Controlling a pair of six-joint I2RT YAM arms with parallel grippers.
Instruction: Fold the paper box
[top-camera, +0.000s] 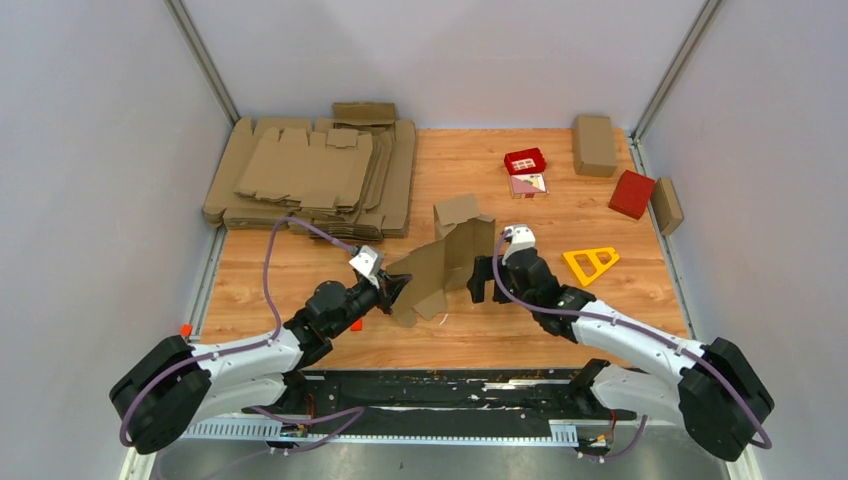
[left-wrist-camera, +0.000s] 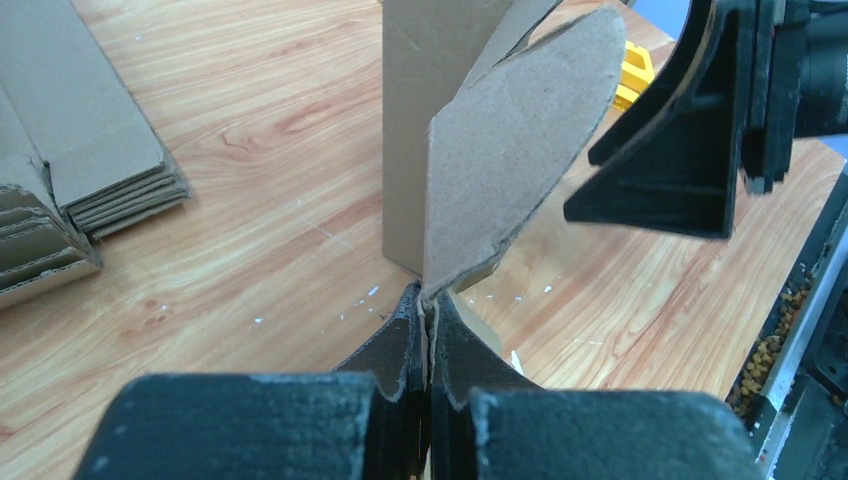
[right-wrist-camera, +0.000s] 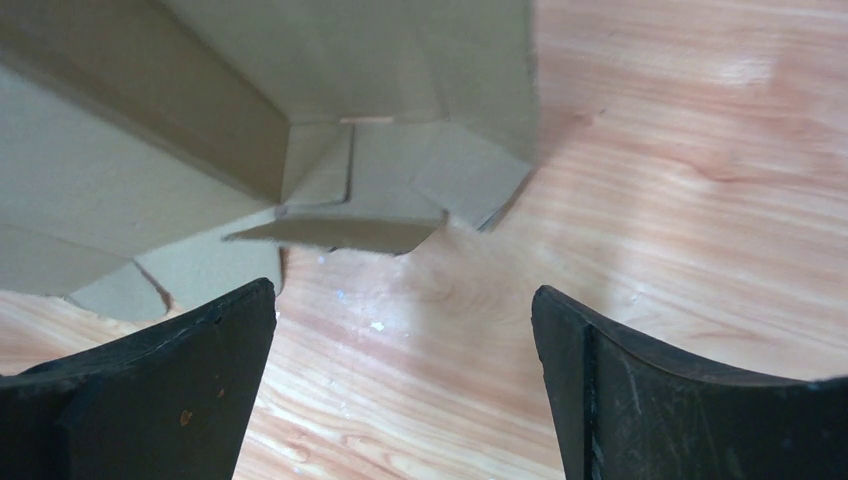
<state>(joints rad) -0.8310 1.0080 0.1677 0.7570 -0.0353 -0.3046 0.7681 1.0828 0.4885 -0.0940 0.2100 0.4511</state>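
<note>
Robot test cell in a lab or workshop: wood-grain table (top-camera: 600, 330) boxed in by plain pale partition walls (top-camera: 90, 180) with metal corner posts (top-camera: 205, 60); two arms bolted at the near edge on a black base strip (top-camera: 440, 395), cables exposed. Stock laid out as for repeated trials: stack of flat cardboard blanks (top-camera: 310, 175) at the far left; finished brown cartons (top-camera: 594, 145), small red boxes (top-camera: 632, 193) and a yellow triangular frame (top-camera: 590, 263) at the far right.
</note>
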